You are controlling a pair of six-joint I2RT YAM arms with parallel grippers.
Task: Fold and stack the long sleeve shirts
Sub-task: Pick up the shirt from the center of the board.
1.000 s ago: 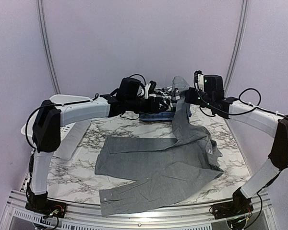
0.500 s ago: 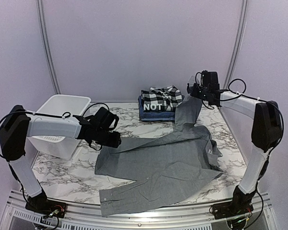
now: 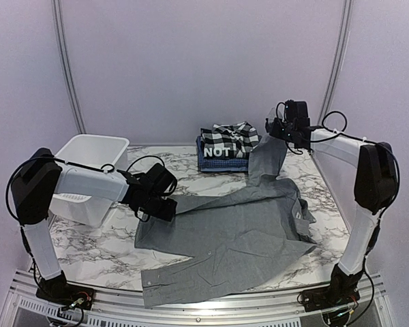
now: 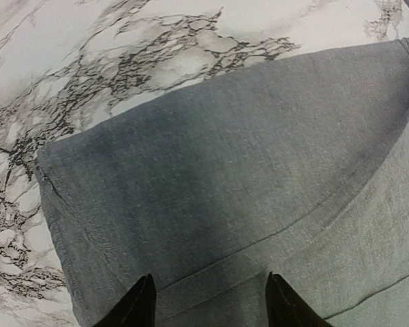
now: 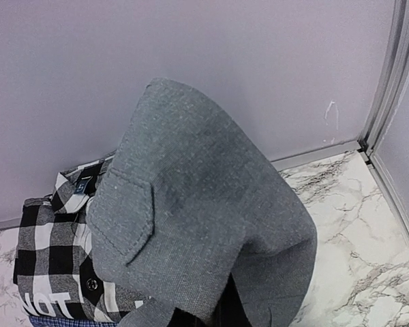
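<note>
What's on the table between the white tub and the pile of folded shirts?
Nothing, just bare marble table, seen in the top view between the white tub and the folded shirts.

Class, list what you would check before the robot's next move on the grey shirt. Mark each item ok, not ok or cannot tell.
1. Right end effector shut on the grey shirt, holding its sleeve raised: ok.
2. Left end effector open, over the shirt's far left corner: ok.
3. Left fingers touching the cloth: cannot tell.
4. Shirt body lying flat: not ok, it is rumpled at the right side.
5. Stack of folded shirts tidy at the far edge: ok.
6. White tub off the shirt: ok.
</note>
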